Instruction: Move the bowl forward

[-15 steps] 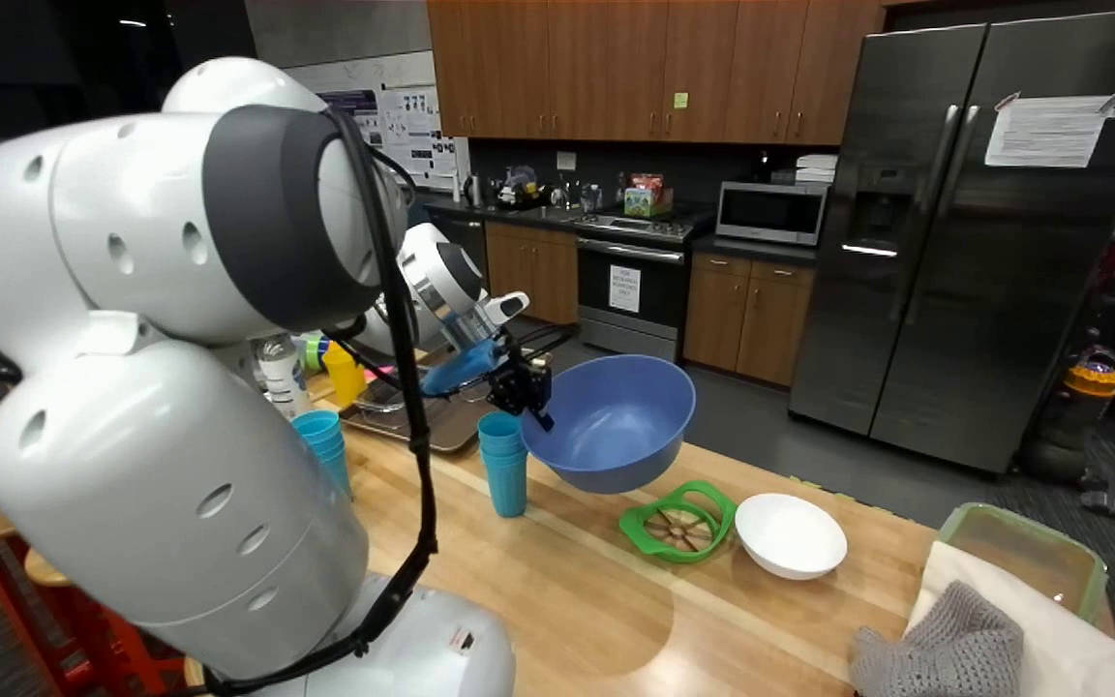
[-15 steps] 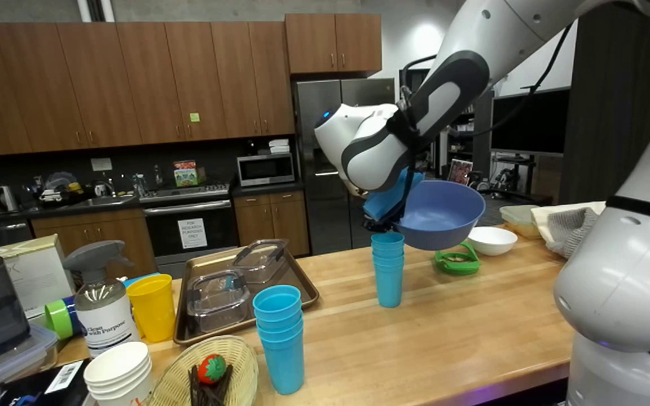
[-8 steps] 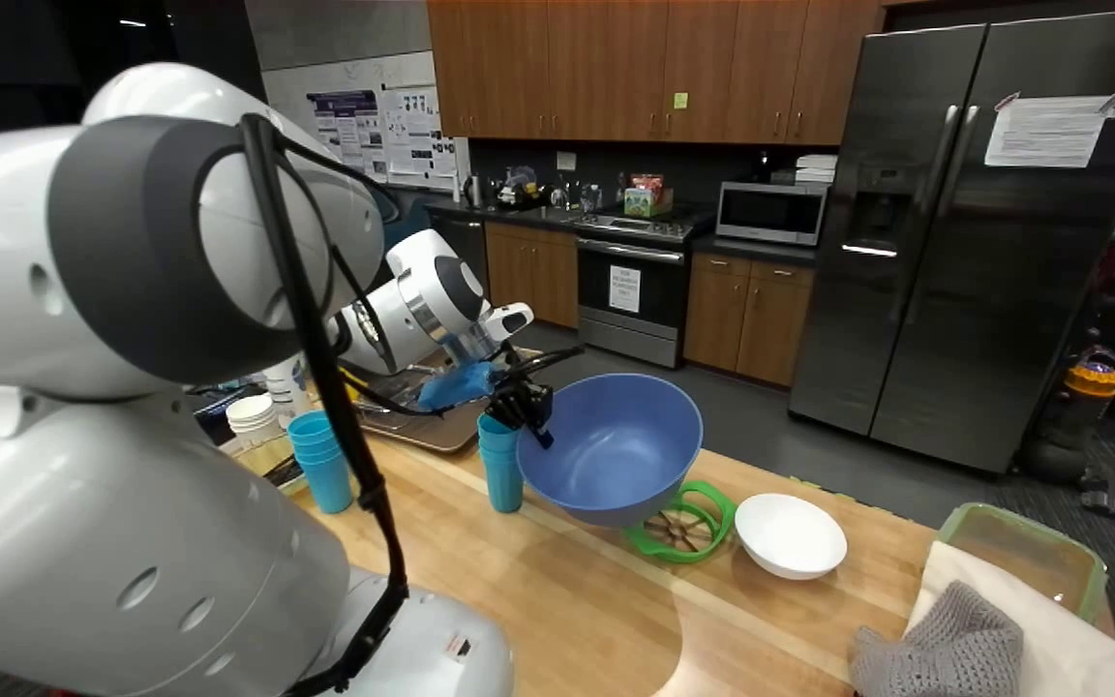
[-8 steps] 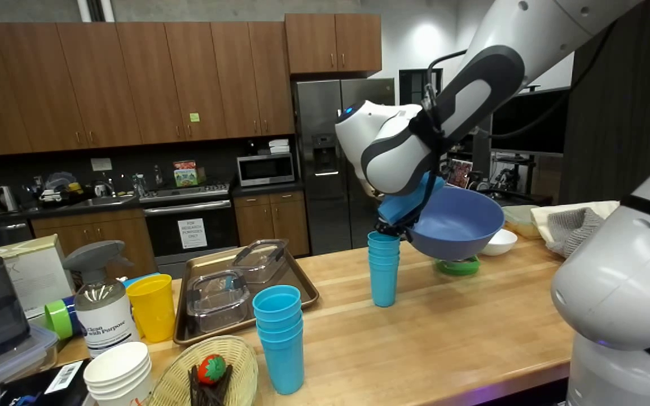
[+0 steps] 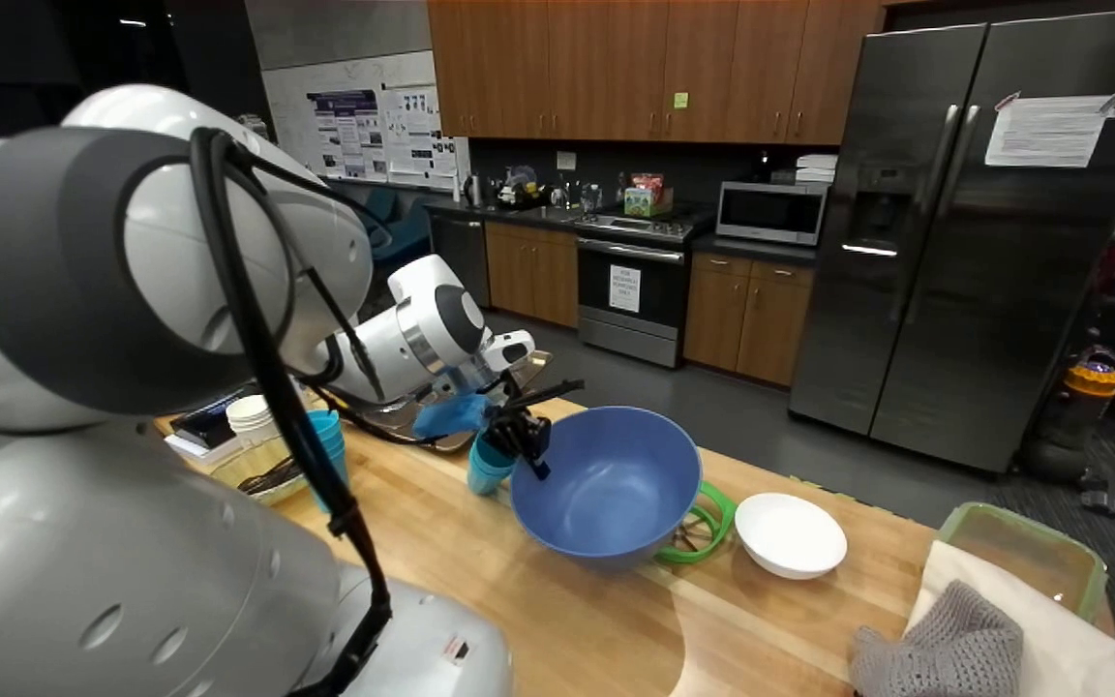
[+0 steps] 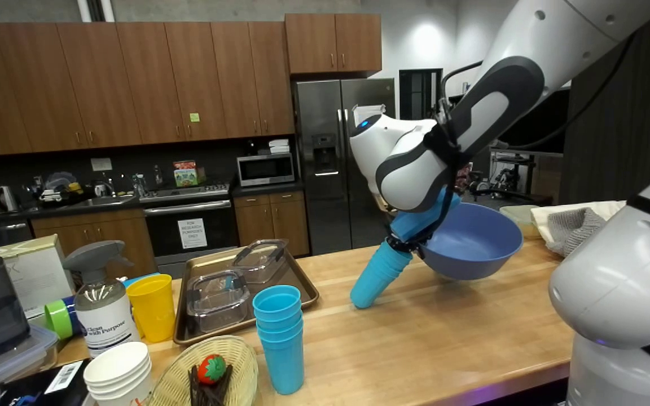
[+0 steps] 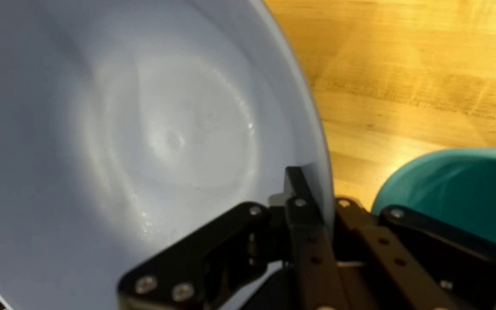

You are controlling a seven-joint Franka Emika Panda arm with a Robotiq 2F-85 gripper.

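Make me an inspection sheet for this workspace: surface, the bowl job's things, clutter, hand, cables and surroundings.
Surface: wooden table.
Job's things: blue bowl, tilted, pinched at its rim; whether it touches the table, cannot tell.
Clutter: leaning blue cup stack, its mouth close beside the hand, contact likely; green slicer, partly hidden by the bowl; white dish beside the slicer; upright cup stack, tray and wicker basket farther from the hand.
Hand: shut on the bowl's wall, one finger inside, one outside.
Cables: black cable, looping along the arm.
Surroundings: fridge, oven and wooden cabinets beyond the table.
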